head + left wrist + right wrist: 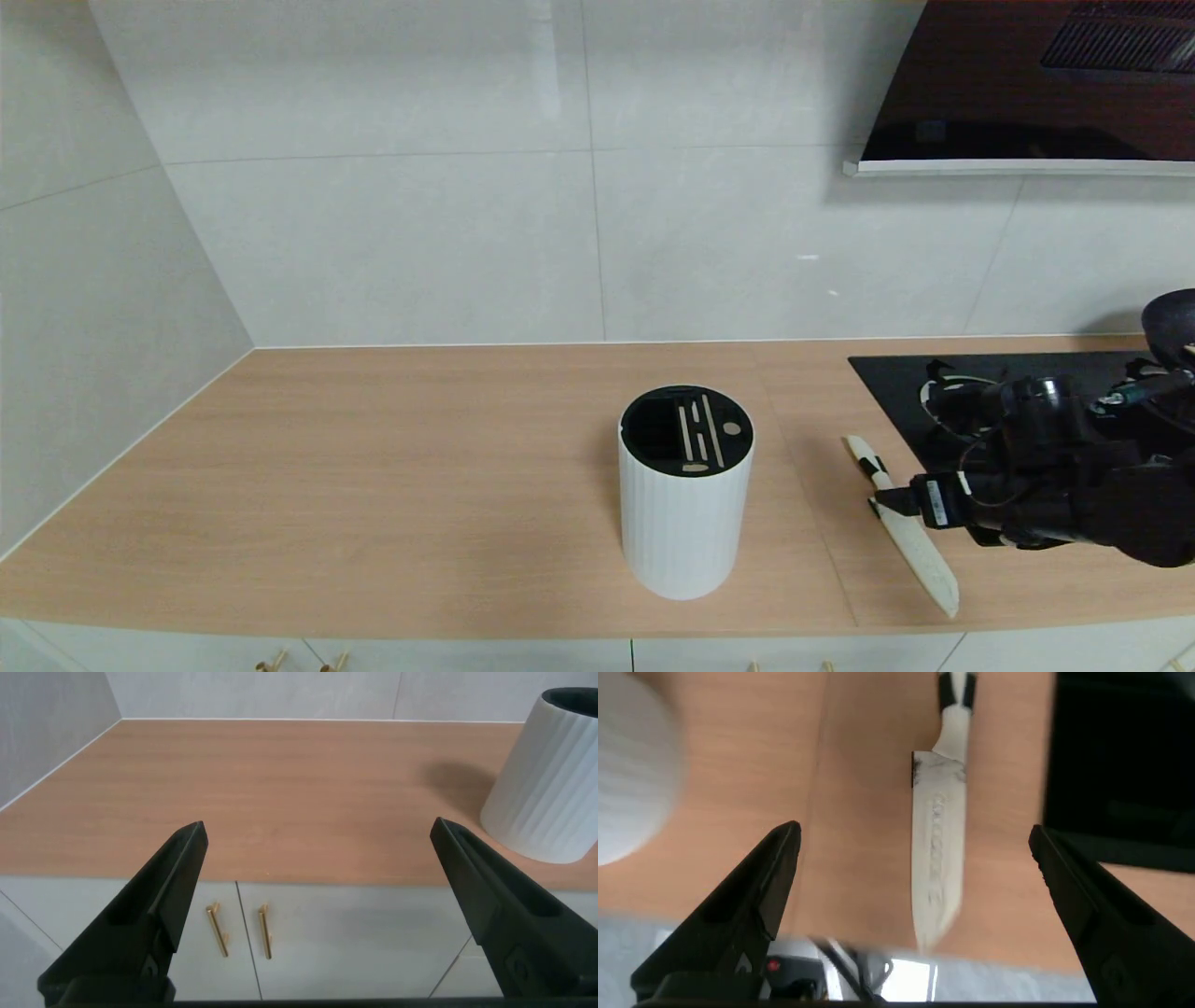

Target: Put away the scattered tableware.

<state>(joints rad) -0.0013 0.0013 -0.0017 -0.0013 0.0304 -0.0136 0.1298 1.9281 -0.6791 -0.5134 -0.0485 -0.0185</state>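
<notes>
A white knife (920, 560) with a black-banded handle lies on the wooden counter (420, 467), right of a white ribbed knife holder (686, 504) with a black slotted top. My right gripper (901, 457) hovers open over the knife. In the right wrist view the knife (936, 849) lies between the wide-apart fingers of the right gripper (910, 905), untouched, and the holder (626, 775) is at the edge. My left gripper (318, 905) is open and empty, held in front of the counter's front edge, with the holder (551, 775) off to one side.
A black cooktop (896, 378) is set into the counter just behind the knife, with a dark pot (1172, 322) at its far right. A range hood (1027, 84) hangs above. Tiled walls close the back and left. Cabinet doors with gold handles (217, 929) sit below the counter.
</notes>
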